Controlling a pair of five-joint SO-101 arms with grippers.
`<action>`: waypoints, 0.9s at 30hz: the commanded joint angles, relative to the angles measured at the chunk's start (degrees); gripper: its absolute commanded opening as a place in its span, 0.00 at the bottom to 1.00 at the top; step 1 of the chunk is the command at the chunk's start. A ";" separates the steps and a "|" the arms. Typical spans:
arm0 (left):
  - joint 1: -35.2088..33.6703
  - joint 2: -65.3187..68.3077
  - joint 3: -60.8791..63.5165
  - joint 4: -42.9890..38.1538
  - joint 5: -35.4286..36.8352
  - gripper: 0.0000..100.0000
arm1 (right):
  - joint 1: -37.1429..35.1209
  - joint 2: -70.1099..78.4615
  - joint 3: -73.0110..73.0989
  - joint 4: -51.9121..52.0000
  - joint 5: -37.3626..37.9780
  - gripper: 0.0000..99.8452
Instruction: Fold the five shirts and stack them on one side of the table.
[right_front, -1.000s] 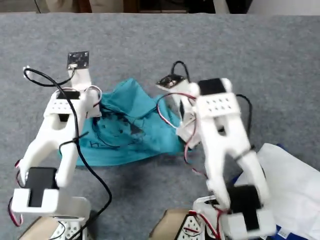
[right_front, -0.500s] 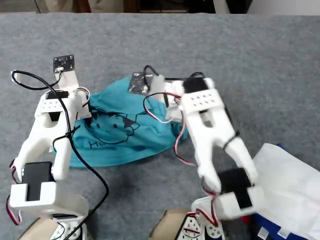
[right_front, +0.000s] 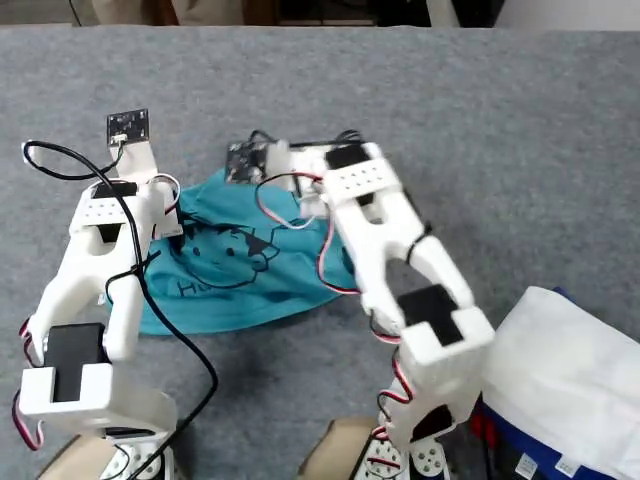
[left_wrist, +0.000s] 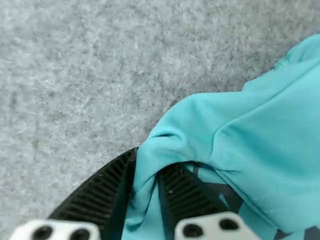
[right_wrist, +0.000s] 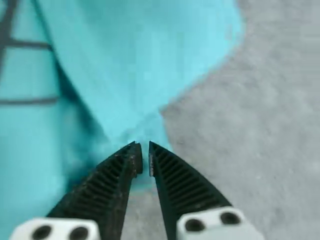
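The fingers (left_wrist: 107, 192) of the left gripper (left_wrist: 150, 167) were clamped on a bunched fold of the teal shirt (left_wrist: 260, 130), the cloth squeezed up between the ribbed pads. The right gripper (right_wrist: 142, 156) had its fingers (right_wrist: 112, 180) drawn almost together, and the fabric ran to a narrow peak right at the tips, but I saw none of it pinched between them.

From above, the shirt lay rumpled in the left-centre of the frame on the grey table (right_front: 520, 150), printed side up, with one arm at its left edge and the other reaching over its upper edge. A white bundle (right_front: 575, 365) sat at the lower right, well apart from it.

What worried me was the right side's hold: so little cloth sat in those tips that a firm pull might slip it free and drop that corner. The left had gathered a thick wad, possibly more than one layer, which could leave the fold crooked. The loose cables (right_front: 300, 215) hanging over the shirt might also snag and drag it
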 joint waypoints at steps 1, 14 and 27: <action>-0.53 -0.22 -1.14 -0.88 0.70 0.02 | -1.10 2.33 -3.74 1.14 1.05 0.04; -0.44 -0.22 2.02 -6.51 0.70 0.02 | -1.10 2.77 -4.00 3.87 2.73 0.18; -0.53 -0.22 1.85 -6.59 0.70 0.02 | -5.23 3.12 -3.56 4.13 2.64 0.18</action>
